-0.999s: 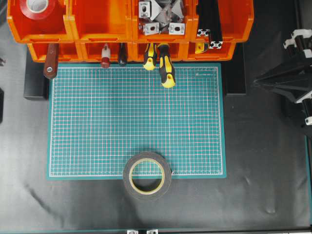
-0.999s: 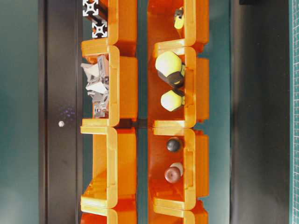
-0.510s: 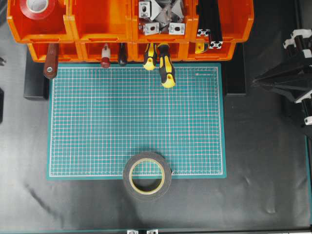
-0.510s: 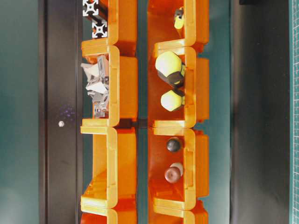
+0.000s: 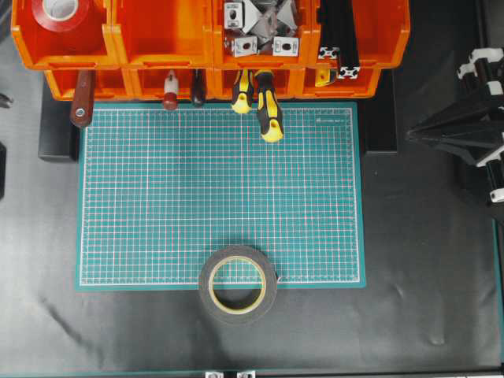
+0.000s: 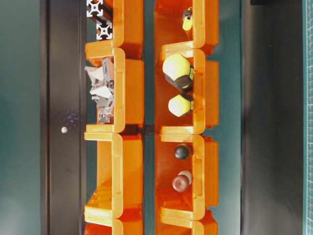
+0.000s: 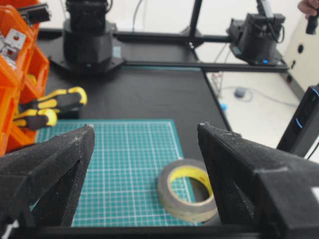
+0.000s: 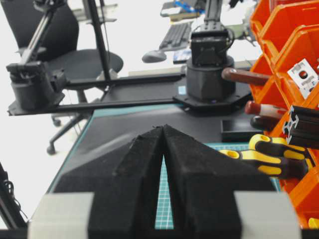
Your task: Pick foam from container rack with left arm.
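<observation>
Foam tape roll (image 5: 237, 279) lies flat, straddling the near edge of the green cutting mat (image 5: 220, 197), half on the black tabletop (image 5: 425, 236) — not in the orange container rack (image 5: 209, 35) at the far edge. From the left wrist view the left gripper (image 7: 144, 144) is spread wide, nothing held, and the roll sits ahead and slightly toward its right finger (image 7: 239, 164), ring face up, so no long axis to line up with. Right gripper (image 8: 163, 144) is pinched closed and empty, off at the right edge (farther away, I'd judge). Roll: matte dark grey foam face, yellow inner rim, beige band. Mat gridded, rack glossy plastic, with yellow-black handled tools (image 5: 268, 110) poking out.
</observation>
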`<action>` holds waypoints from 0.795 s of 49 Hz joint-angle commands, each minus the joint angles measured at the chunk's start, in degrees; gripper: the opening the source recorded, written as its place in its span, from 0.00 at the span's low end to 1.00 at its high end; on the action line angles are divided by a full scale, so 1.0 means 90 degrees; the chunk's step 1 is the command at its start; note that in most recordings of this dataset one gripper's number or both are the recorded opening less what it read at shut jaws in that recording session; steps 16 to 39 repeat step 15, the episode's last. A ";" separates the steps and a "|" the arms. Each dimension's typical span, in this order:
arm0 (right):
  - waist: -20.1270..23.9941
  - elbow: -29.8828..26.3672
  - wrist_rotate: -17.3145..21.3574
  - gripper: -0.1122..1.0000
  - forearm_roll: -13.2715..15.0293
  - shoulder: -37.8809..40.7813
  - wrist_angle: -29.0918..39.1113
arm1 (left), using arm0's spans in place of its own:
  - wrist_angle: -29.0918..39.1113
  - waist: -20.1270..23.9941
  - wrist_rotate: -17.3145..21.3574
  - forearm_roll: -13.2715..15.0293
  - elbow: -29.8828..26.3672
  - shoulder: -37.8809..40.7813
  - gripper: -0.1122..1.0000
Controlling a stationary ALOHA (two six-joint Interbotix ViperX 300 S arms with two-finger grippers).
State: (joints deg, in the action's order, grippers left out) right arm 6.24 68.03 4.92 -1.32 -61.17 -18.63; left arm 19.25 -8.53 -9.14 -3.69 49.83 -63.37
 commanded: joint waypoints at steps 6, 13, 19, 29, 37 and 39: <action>0.0000 -0.0166 -0.0010 0.10 0.0020 0.0039 0.0010 | -0.0068 0.0010 0.0010 -0.0020 -0.0029 0.0029 0.81; 0.0000 -0.0127 -0.0010 0.10 0.0020 0.0039 0.0029 | -0.0078 0.0010 0.0010 -0.0020 -0.0029 0.0029 0.81; 0.0000 -0.0127 -0.0010 0.10 0.0020 0.0039 0.0029 | -0.0078 0.0010 0.0000 -0.0020 -0.0029 0.0020 0.81; 0.0000 -0.0127 -0.0010 0.10 0.0020 0.0039 0.0029 | -0.0078 0.0010 0.0000 -0.0020 -0.0029 0.0020 0.81; 0.0000 -0.0127 -0.0010 0.10 0.0020 0.0039 0.0029 | -0.0078 0.0010 0.0000 -0.0020 -0.0029 0.0020 0.81; 0.0000 -0.0127 -0.0010 0.10 0.0020 0.0039 0.0029 | -0.0078 0.0010 0.0000 -0.0020 -0.0029 0.0020 0.81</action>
